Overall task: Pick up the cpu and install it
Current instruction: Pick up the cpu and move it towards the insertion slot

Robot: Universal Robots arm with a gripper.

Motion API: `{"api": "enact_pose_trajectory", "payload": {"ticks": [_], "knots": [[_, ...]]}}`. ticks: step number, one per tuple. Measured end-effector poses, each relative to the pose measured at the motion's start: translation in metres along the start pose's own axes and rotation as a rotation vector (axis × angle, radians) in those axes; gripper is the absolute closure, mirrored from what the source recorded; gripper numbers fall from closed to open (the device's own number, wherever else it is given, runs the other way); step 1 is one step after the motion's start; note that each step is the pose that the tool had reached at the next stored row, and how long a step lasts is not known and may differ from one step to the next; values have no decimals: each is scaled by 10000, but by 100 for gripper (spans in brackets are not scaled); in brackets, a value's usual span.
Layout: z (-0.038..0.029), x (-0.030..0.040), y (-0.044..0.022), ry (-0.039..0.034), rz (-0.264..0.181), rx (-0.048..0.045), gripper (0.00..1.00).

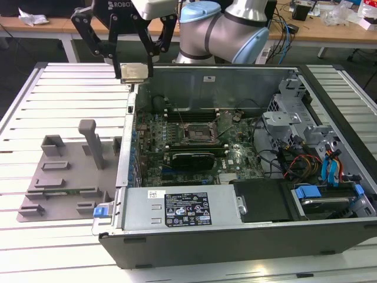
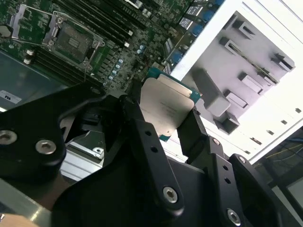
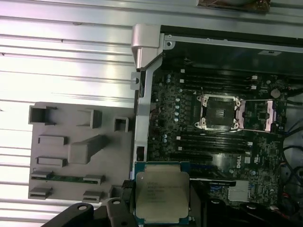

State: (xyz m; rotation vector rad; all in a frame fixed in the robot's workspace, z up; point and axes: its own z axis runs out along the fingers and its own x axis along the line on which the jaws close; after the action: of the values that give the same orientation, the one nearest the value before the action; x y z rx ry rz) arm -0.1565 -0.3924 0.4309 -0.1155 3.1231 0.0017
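**The cpu held in the hand above the edge of the open case**

The hand [image 1: 134, 73] is closed on the cpu [image 1: 134, 71], a finger [image 2: 137, 118] pressed to each of two opposite edges, silvery top showing in both wrist views. It hangs in the air over the computer case [image 1: 235, 236] wall on the exterior view's left, between the grey fixture plate [image 1: 65, 177] on the counter [image 1: 59, 88] and the dark socket [image 1: 197, 131], well apart from both. The socket's bracket [image 3: 258, 116] lies folded aside. The fingers cover the chip's gripped edges, its lower edge is cut off in the first wrist view, and its underside is hidden. The hand's upper part and the arm [image 1: 235, 29] run off the exterior view's top.
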Motion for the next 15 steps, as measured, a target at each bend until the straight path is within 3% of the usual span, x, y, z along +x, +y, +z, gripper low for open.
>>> {"api": "enact_pose_trajectory", "payload": {"ticks": [5,6,7,15], "knots": [[2,-139,-10,3,0,0,45],[3,-223,-16,6,2,0,45],[6,-381,-28,11,1,0,45],[9,-533,-39,12,2,0,45]]}}
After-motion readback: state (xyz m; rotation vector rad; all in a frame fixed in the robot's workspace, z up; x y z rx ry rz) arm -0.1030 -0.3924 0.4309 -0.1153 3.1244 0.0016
